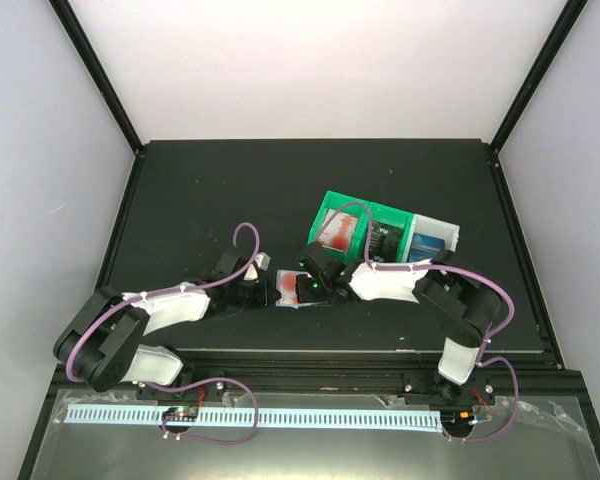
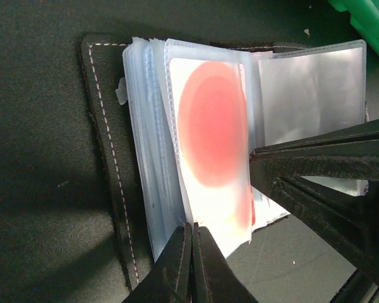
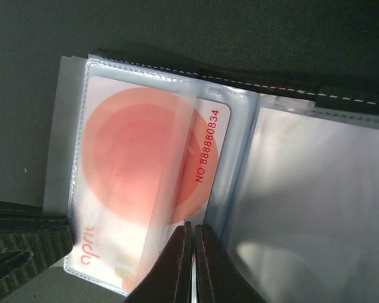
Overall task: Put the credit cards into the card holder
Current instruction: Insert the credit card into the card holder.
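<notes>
Top external first, going left to right: the left claw (image 1: 252, 287) is down low on the dark worktop (image 1: 200, 200), right at the left edge of the card holder (image 1: 291, 290). The holder lies open near the front middle. The right claw (image 1: 318, 278) is just on its other side, touching it. Behind that there's a green bin (image 1: 332, 205) with a spare red-and-white card (image 1: 340, 236) in it, then a white bin (image 1: 450, 235) with a blue card (image 1: 427, 241).

Left wrist cam shows the holder's black stitched cover on the left, then the fanned clear sleeves (image 2: 145, 164), then a red-and-white card (image 2: 211, 132) tucked inside one sleeve. The left claw's jaws are pressed tight together, tips right at that sleeve's lower edge. Can't tell if any plastic is actually caught between them.

Right wrist cam shows the same card in its sleeve, with a number printed along one side. The right claw's jaws are squeezed together too, at the edge of a clear leaf lying over the card. Honestly can't tell whether it's pinching that leaf.
</notes>
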`<action>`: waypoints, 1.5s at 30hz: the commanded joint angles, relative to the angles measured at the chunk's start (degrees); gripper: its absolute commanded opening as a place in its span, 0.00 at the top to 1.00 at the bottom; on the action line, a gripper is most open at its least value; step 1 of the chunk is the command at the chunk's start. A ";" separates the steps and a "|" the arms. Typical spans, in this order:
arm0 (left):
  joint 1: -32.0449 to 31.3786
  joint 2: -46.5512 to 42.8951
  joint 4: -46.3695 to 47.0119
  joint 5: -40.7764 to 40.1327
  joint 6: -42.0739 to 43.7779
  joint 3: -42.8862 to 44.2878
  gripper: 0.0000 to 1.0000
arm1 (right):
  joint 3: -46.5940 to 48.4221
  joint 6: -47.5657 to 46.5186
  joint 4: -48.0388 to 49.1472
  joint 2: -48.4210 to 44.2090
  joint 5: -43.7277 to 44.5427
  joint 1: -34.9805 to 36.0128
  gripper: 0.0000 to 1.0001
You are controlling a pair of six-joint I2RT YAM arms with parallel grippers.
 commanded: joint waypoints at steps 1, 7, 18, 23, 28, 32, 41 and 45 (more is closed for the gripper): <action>-0.19 -2.66 -0.08 -0.03 1.44 2.18 0.98 | -2.45 0.65 1.48 0.52 0.02 0.34 0.94; -0.20 -3.76 0.74 3.30 1.96 2.34 0.98 | -4.94 1.64 4.11 -3.62 1.32 0.34 0.88; -0.25 -1.11 3.57 8.93 0.76 3.37 0.94 | -8.59 4.45 1.84 -10.80 10.47 0.34 0.72; -0.41 1.72 5.59 12.78 1.04 4.34 0.79 | -10.68 5.99 2.36 -14.99 13.44 0.32 0.72; -1.47 5.24 7.63 15.67 0.65 6.35 0.67 | -12.32 6.98 2.05 -18.68 15.81 0.34 0.72; -2.72 5.26 8.26 15.74 0.74 7.68 0.62 | -13.79 7.75 1.05 -22.28 18.73 0.33 0.71; -6.00 8.96 7.98 12.97 1.31 10.99 0.52 | -14.95 8.25 -4.54 -30.75 26.10 -0.02 0.67; -8.02 11.50 6.40 9.67 2.11 12.83 0.50 | -14.95 7.44 -6.30 -33.61 27.53 -0.68 0.65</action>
